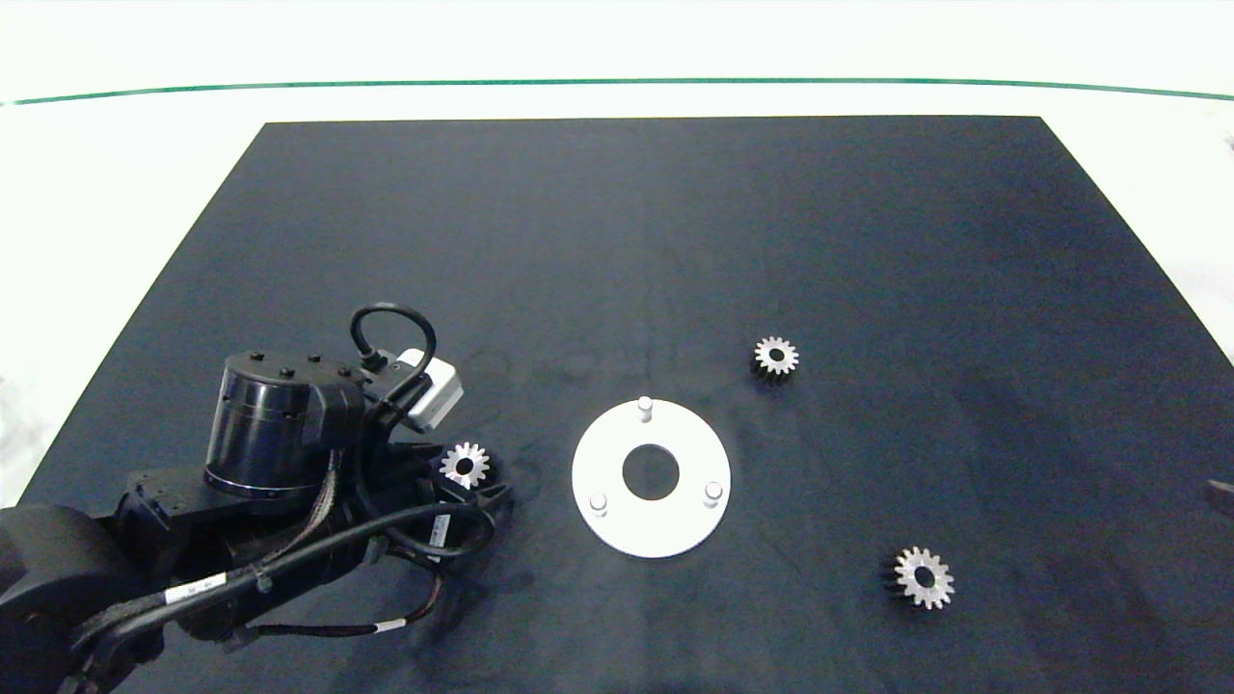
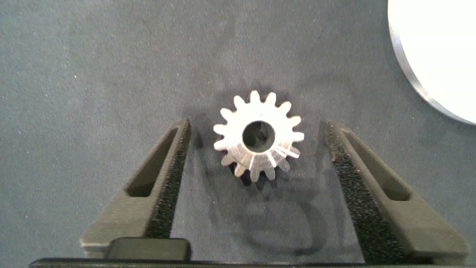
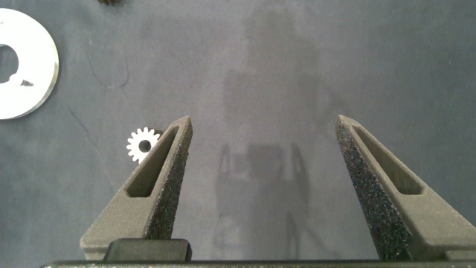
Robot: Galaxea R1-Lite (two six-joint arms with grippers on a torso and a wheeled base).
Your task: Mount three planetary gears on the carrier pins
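**Fingers straddle first gear, grasp not made**

Fingers of the left gripper stand spread either side of one silvery toothed gear, lying flat on the dark tabletop, gaps visible both sides. Just right sits the white carrier disc, three pins bare. Two gears lie beyond. Right gripper hangs open, nothing between its fingers.
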